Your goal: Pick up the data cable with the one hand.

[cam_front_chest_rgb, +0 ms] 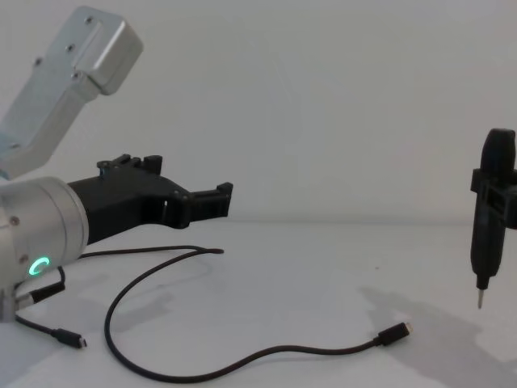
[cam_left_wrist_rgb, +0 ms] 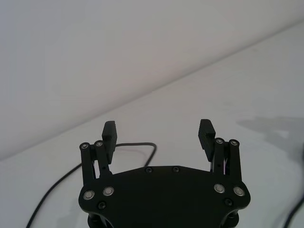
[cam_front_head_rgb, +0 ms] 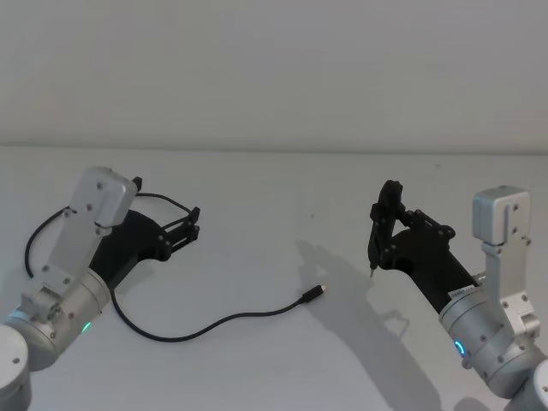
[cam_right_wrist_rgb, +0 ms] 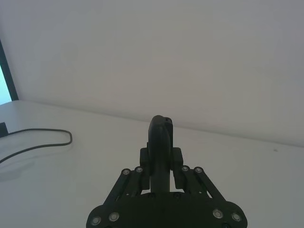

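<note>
The left gripper (cam_front_head_rgb: 196, 220) hovers with fingers spread, empty, above the white table (cam_front_head_rgb: 282, 188), where the black data cable (cam_front_head_rgb: 231, 319) lies looped beneath it, while the right gripper (cam_front_head_rgb: 383, 233) clasps a slim pointed device (cam_front_chest_rgb: 485, 250).

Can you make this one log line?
left end effector: open, above cable | cable: flat on table | right end effector: holding pointed tool

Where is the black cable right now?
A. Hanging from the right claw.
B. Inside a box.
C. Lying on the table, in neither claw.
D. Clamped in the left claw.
C: the cable lies on the table; the left claw is open above it, and the right claw is shut on a slim pointed tool.
</note>
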